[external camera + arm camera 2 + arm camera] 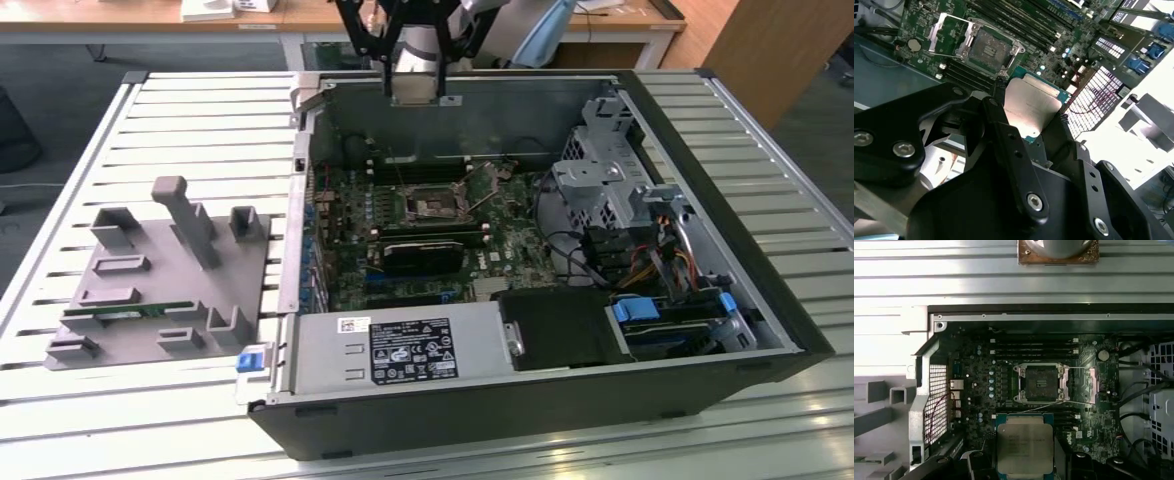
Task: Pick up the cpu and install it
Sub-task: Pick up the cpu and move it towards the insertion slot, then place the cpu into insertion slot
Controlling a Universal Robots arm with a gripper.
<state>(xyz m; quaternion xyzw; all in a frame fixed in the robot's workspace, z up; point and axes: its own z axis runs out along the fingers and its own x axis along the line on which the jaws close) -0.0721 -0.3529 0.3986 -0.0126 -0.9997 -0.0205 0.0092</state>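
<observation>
While my hand [1030, 114] hangs over the open computer case [534, 420], it is clenched on the cpu [1034, 100]. My black fingers [1004, 130] press against two opposite edges, and the shiny metal top faces the camera in the second wrist view. In the first wrist view the cpu [1024, 450] sits square and level, clear of the motherboard [979, 390] beneath it and just beside the cpu socket [1041, 382]. That socket [986, 47] has its metal frame swung back, so the dark contact field lies bare.

In the exterior view the case lies on its side on the slatted table [200, 110]. The socket [434, 208] sits near the middle of the board. From the socket, the power supply [400, 355] is at 6 o'clock and the drive cage [601, 180] is at about 2 o'clock. A grey parts tray [200, 285] rests on the table at 9 o'clock from the case, well apart from the socket. A green memory stick [127, 310] lies in one of its slots.
</observation>
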